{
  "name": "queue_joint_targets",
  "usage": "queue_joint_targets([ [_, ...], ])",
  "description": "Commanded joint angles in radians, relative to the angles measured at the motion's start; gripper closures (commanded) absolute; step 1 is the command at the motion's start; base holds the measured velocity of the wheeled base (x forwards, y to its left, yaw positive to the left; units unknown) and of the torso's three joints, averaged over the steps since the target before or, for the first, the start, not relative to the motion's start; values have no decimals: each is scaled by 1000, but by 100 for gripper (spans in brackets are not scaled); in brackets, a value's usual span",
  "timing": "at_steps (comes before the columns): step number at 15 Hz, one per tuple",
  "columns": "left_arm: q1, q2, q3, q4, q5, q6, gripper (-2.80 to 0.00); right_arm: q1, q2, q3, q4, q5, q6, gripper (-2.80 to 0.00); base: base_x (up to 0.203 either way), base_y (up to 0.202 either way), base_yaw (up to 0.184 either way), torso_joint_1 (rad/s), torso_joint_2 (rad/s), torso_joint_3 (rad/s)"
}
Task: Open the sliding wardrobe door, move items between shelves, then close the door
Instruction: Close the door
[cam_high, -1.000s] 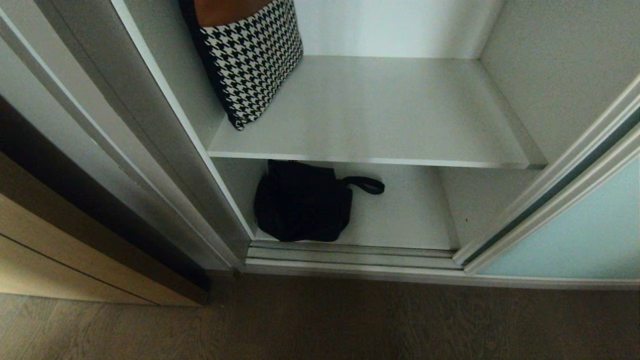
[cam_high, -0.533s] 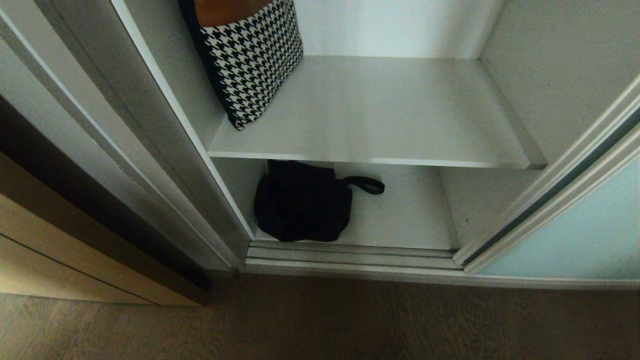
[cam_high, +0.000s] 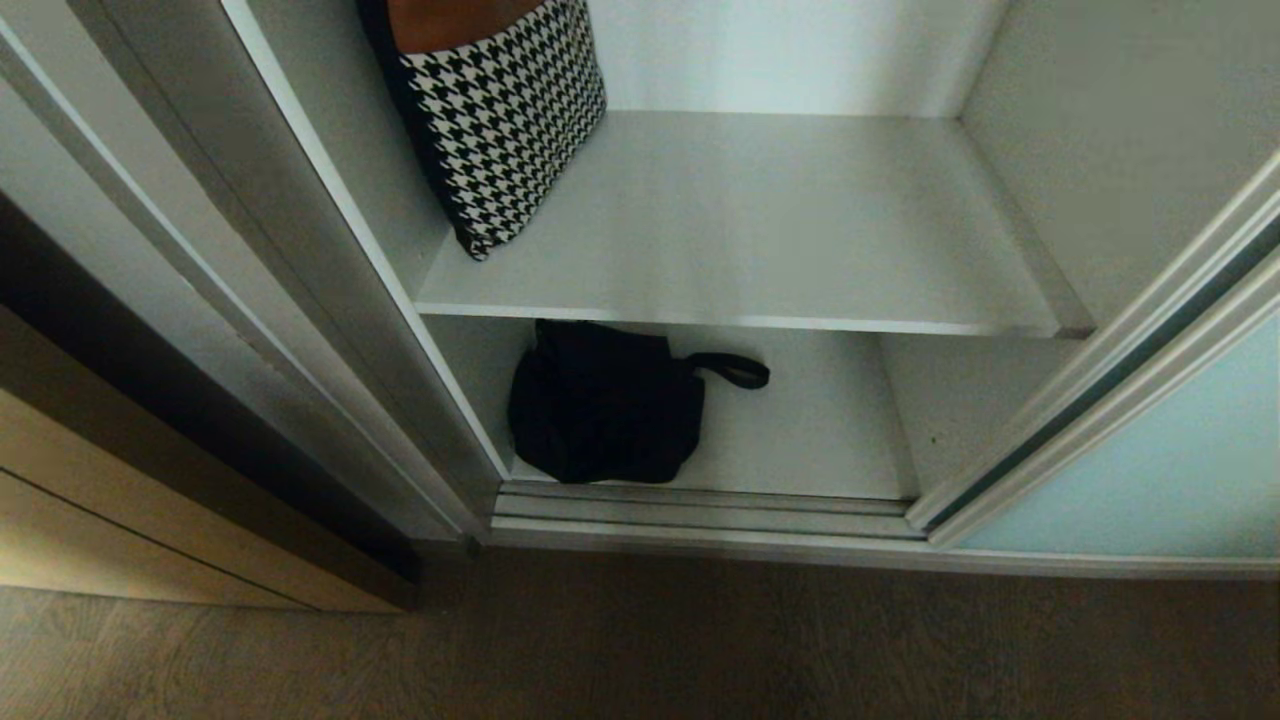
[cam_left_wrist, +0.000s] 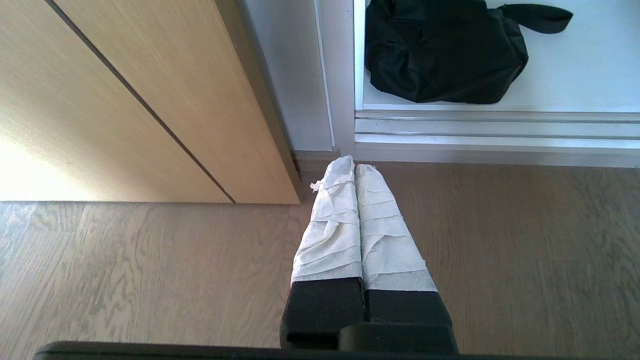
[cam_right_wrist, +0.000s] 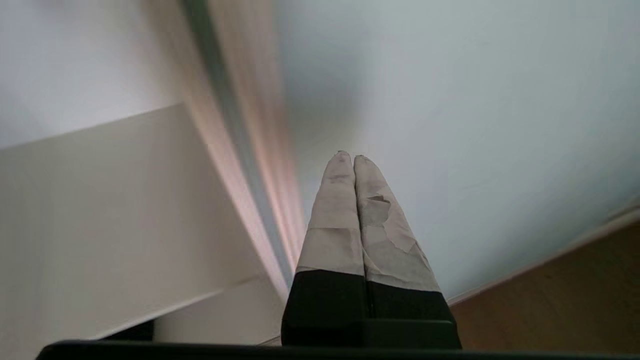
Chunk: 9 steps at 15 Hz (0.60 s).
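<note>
Frosted blue-green glass of the sliding wardrobe door (cam_right_wrist: 450, 125) right ahead of the right gripper (cam_right_wrist: 348, 159), tips pressed together and empty: likely stiff, heavy on its rail, slick, so better pushed at the silver frame edge. Beyond the left gripper (cam_left_wrist: 349, 165), tips also pressed together above the wood floor (cam_left_wrist: 500, 250), the lower of the shelves (cam_left_wrist: 575, 85). On it, ahead and slightly to one side, the black bag (cam_left_wrist: 440, 55): probably soft, light, floppy, best pinched at bunched fabric or the webbing strap (cam_left_wrist: 537, 17).
</note>
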Motion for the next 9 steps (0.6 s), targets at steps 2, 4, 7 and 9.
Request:
queue_joint_targets([
  [2, 0, 1, 0, 0, 0, 0, 0, -25, -7, 0, 3, -2, 8, 0, 0, 0, 0, 0, 0, 0],
  [4, 0, 1, 0, 0, 0, 0, 0, -27, 4, 3, 1, -2, 23, 0, 0, 0, 0, 0, 0, 0],
  [7, 0, 1, 0, 0, 0, 0, 0, -28, 24, 5, -29, 0, 61, 0, 0, 0, 0, 0, 0, 0],
  [9, 0, 1, 0, 0, 0, 0, 0, -38, 48, 5, -109, 3, 76, 0, 0, 0, 0, 0, 0, 0],
])
